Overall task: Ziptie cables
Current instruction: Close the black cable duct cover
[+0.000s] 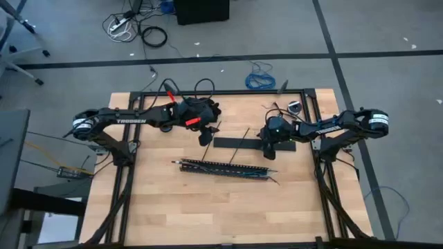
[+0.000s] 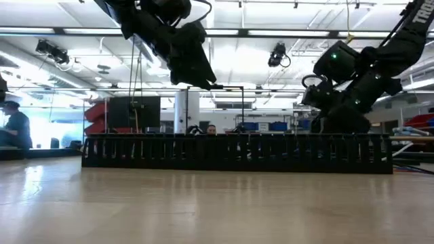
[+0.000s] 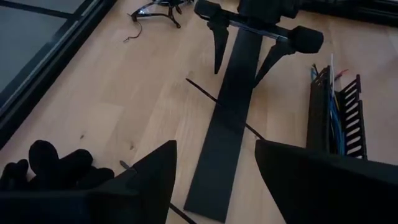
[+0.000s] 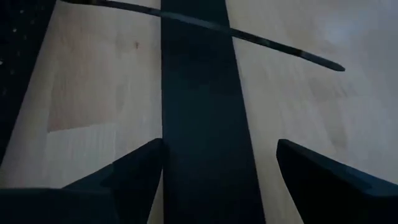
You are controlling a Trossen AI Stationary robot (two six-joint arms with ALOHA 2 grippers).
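A flat black strip [image 1: 242, 143] lies on the wooden table, with a thin black ziptie [image 3: 214, 101] lying slantwise across it. Nearer the front lies a black comb-walled duct [image 1: 221, 168] with the thin cables [image 3: 334, 118] lying lengthwise inside; their ends stick out at its right end [image 1: 270, 177]. My right gripper [image 4: 217, 180] is open and points down over the strip's right end [image 4: 199, 93], one finger on either side of it. My left gripper [image 3: 214, 180] hangs open above the strip's left end, with nothing between its fingers.
A small dark tangle of parts [image 1: 294, 107] lies at the table's far right. A blue coiled cable [image 1: 259, 79] is on the floor beyond the far edge. The black frame rails [image 1: 124, 180] run along both sides of the table. A person [image 2: 13, 129] stands in the room behind.
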